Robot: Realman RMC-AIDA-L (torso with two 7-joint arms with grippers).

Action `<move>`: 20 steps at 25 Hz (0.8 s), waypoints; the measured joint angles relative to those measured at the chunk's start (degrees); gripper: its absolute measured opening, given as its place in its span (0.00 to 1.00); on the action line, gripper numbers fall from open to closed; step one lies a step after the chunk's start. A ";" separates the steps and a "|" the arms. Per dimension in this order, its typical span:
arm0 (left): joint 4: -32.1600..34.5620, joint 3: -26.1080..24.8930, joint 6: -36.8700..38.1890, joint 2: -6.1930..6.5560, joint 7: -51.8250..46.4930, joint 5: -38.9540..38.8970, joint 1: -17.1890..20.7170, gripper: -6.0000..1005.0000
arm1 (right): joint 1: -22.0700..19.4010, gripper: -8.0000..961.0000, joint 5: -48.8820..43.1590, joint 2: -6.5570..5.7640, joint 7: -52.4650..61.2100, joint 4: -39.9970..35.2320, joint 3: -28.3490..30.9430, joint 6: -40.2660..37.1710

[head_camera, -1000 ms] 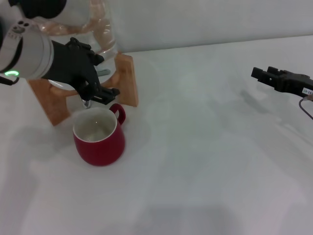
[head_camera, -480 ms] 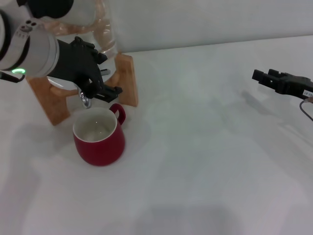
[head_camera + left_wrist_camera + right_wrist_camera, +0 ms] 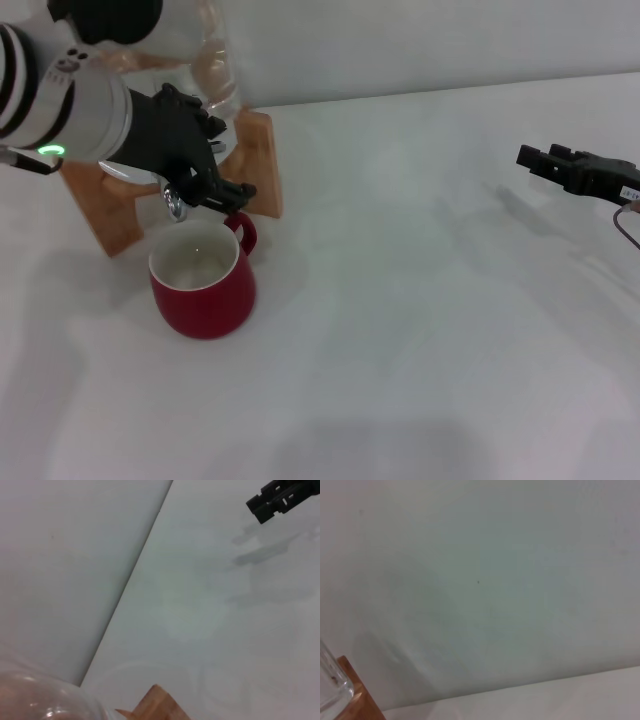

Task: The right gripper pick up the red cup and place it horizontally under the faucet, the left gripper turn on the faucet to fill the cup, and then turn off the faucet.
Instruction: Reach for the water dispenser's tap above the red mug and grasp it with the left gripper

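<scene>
Upright on the white table (image 3: pixel 420 330): red cup (image 3: pixel 203 283), directly below the faucet (image 3: pixel 176 207), handle toward the wooden stand (image 3: pixel 258 165). Just above its rim, left gripper (image 3: pixel 205 180) at the faucet, black fingers open, not closed around it. Above, glass jar (image 3: pixel 205 60) on the stand. Far to the right, well apart, right gripper (image 3: pixel 560 166) hovering over the table, holding nothing, finger spread unclear.
</scene>
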 joint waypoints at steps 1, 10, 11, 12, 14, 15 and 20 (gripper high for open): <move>-0.28 0.00 0.00 -0.01 0.03 -0.18 -0.05 0.80 | 0.01 0.62 0.01 0.00 0.00 0.00 0.00 0.00; -0.94 -0.01 -0.05 -0.06 0.25 -1.01 0.12 0.80 | 0.01 0.62 0.02 0.00 0.03 0.01 0.00 0.04; -0.93 -0.01 -0.14 -0.06 0.25 -1.02 0.11 0.80 | 0.01 0.62 0.02 0.00 0.04 0.01 0.00 0.05; -0.91 -0.02 -0.26 -0.06 0.26 -1.02 0.10 0.80 | 0.01 0.62 0.01 0.00 0.04 0.01 0.00 0.06; -0.74 -0.02 -0.49 -0.06 0.27 -1.03 0.07 0.80 | 0.00 0.62 0.00 0.00 0.04 0.02 0.00 0.08; -0.62 -0.02 -0.63 -0.06 0.27 -1.06 0.07 0.80 | -0.03 0.62 0.00 0.00 0.04 0.02 0.00 0.11; -0.16 0.02 -1.78 -0.06 0.15 -1.15 0.00 0.80 | -0.15 0.62 0.01 -0.03 0.04 0.02 0.00 0.28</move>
